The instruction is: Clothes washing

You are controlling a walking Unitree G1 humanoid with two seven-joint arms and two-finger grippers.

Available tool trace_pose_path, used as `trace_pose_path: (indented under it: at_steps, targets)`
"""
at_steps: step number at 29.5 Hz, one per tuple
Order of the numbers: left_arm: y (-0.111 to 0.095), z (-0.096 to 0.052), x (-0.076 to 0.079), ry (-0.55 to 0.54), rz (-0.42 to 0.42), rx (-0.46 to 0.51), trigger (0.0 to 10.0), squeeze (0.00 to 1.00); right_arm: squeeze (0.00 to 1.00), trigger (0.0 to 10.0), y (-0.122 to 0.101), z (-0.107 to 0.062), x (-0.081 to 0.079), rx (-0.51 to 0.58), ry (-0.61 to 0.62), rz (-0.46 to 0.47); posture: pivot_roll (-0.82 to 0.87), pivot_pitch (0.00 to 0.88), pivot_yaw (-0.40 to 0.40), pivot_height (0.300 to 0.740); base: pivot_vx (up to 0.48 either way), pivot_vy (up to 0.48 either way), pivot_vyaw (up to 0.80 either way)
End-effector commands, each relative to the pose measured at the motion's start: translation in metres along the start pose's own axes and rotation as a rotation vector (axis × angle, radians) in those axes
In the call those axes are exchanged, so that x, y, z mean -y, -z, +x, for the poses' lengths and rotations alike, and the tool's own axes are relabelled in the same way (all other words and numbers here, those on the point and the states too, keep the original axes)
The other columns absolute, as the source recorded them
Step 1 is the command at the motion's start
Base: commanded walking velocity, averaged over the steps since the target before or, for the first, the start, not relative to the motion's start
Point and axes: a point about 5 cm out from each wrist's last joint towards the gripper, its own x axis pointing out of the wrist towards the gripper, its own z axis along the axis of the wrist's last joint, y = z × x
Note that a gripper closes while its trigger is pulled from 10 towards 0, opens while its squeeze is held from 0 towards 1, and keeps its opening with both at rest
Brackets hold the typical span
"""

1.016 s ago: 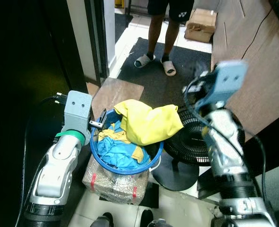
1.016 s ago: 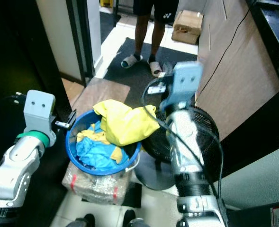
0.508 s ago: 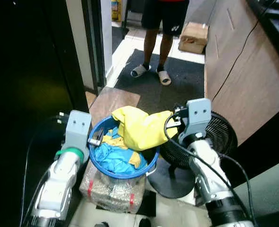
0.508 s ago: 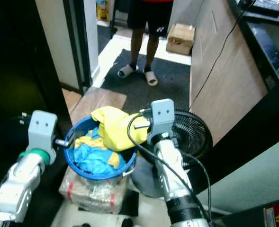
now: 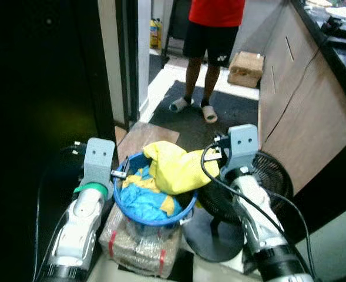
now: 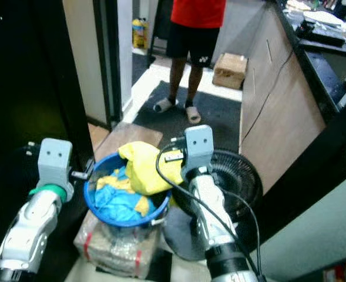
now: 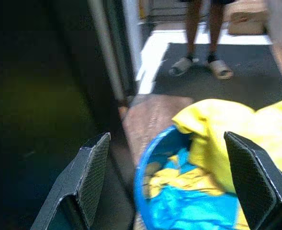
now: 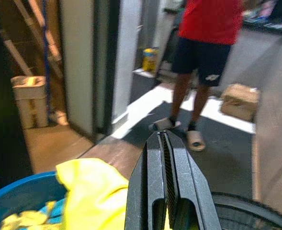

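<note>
Laundry basket, blue, sits on a wrapped bundle between both arms; yellow garment drapes toward the right gripper, fingers pressed together, nearer; left gripper spread wide at the basket's left rim.

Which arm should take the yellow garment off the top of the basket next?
Probably the left. The left gripper is open at the blue basket rim, facing the yellow garment. The right gripper is shut above the garment's far side and would have to open first.
</note>
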Motion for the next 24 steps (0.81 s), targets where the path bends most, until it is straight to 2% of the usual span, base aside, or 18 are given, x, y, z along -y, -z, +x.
trace_pose_path:
  at_steps: [1,24]
  targets:
    - [0.0016,0.002,0.0037,0.011,-0.004,0.002,10.0,0.0,0.0,10.0,0.007,-0.0036,0.0021,-0.023,0.011,-0.006,0.12,0.027,-0.037,0.74,0.0,0.0,0.0]
    - [-0.0015,0.0053,0.0091,0.019,-0.02,0.043,10.0,0.0,0.0,10.0,0.0107,-0.0051,-0.0078,-0.027,-0.031,-0.016,0.12,0.027,-0.04,0.74,0.0,0.0,0.0]
